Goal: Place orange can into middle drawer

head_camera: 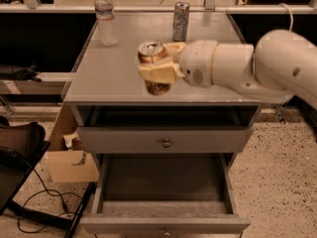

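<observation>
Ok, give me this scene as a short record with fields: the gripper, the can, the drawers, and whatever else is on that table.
gripper: shut on the orange can, over the front part of the tabletop
orange can: upright, appears lifted off the tabletop
middle drawer: pulled open, nothing seen inside
upper drawer: partly pulled out, round knob at centre
also on tabletop: slim silver can and water bottle, both upright near the back
task state: orange can not yet in the middle drawer

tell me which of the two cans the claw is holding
The short orange can, gripped by the claw over the front edge of the table. The taller slim silver-grey can stands free at the back.
</observation>
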`<action>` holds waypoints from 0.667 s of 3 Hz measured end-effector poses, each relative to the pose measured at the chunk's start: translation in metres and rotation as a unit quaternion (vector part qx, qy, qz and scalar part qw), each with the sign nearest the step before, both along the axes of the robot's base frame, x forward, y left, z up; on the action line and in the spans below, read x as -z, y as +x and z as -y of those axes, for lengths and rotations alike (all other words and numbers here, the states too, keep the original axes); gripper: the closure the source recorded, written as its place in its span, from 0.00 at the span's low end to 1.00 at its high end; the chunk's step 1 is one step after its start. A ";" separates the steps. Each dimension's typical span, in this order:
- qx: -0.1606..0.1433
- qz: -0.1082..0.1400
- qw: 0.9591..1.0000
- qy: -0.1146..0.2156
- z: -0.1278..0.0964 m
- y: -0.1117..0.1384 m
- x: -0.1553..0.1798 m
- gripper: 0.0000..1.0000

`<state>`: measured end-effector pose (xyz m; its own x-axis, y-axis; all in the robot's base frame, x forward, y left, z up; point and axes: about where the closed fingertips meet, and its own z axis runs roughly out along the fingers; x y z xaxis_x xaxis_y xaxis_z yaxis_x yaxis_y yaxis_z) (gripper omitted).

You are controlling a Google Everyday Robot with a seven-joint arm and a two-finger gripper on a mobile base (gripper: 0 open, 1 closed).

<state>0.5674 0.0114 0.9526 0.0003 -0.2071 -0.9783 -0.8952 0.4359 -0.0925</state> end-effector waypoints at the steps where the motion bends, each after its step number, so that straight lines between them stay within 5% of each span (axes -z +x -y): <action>1: 0.021 -0.012 0.999 0.028 -0.005 -0.042 0.036 1.00; 2: 0.044 -0.034 0.997 0.051 0.013 -0.075 0.109 1.00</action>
<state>0.4921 -0.0021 0.8438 -0.0799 -0.1020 -0.9916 -0.8557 0.5173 0.0157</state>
